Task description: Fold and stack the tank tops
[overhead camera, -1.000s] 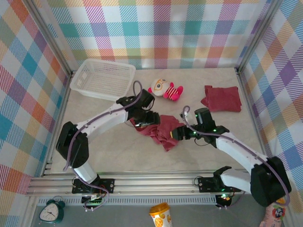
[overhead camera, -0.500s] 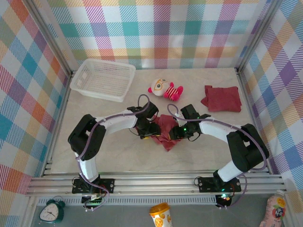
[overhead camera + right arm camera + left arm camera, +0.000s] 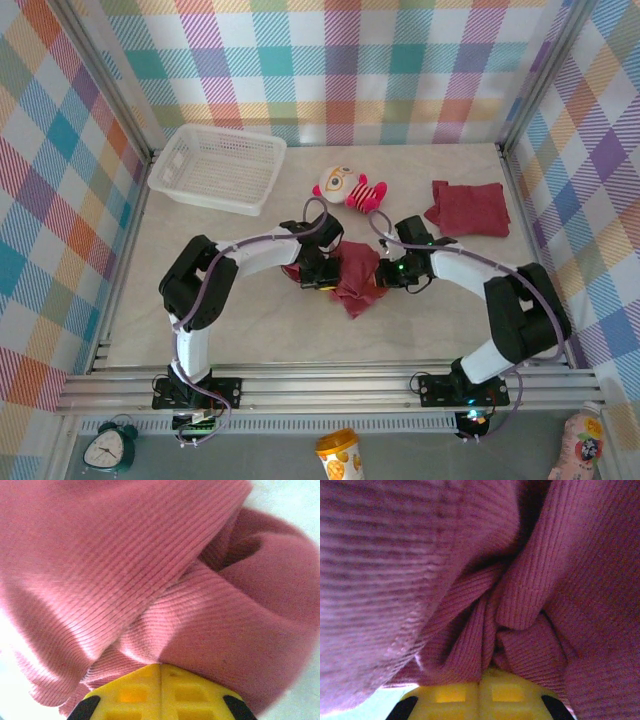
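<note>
- At the middle of the table (image 3: 240, 320) lay the crumpled tank top (image 3: 355, 278), a bunched maroon heap with one corner trailing toward the near edge.
- On its left side the left gripper (image 3: 322, 278) pressed into the cloth. In the left wrist view its yellow fingers (image 3: 450, 697) met with no gap, and ribbed folds of the top converged and disappeared at their tips, so it looked pinched onto the fabric.
- On its right side the right gripper (image 3: 388, 277) touched the same heap. In the right wrist view its yellow fingers (image 3: 190, 692) were likewise pressed together, with a thick roll of the cloth draped right over their tips.
- Both arms reached in from the near edge and bent inward, so the two grippers faced each other across the heap.
- Well apart from it, at the far right of the table, the folded tank top (image 3: 468, 208) lay flat as a rough rectangle, near the right wall.
- Beyond the heap, between the two tops and toward the back, the striped plush doll (image 3: 348, 188) lay on its side, clear of both arms.
- At the far left corner stood the white plastic basket (image 3: 217, 167), turned at a slight angle.
</note>
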`<move>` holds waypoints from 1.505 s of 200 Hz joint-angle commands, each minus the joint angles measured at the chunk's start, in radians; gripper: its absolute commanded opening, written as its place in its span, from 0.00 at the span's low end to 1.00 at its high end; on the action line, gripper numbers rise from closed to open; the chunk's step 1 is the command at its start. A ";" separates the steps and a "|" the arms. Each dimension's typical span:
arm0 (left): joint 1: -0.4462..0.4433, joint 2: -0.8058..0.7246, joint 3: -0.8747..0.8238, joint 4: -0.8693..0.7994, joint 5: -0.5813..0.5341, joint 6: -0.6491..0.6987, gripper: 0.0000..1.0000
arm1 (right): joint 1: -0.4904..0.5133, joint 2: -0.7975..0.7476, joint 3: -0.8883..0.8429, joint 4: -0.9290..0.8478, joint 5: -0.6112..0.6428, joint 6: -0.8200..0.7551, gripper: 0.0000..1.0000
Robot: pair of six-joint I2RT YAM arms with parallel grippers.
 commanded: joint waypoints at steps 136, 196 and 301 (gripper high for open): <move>0.094 -0.226 0.296 -0.250 0.093 -0.037 0.00 | 0.141 -0.313 -0.126 0.154 -0.205 -0.126 0.41; 0.075 -0.224 0.427 -0.357 0.037 -0.080 0.00 | 0.072 -0.415 -0.168 0.125 0.058 0.012 0.53; 0.280 -0.252 0.105 -0.373 -0.231 0.169 0.00 | 0.005 -0.166 -0.034 0.046 0.145 0.040 0.56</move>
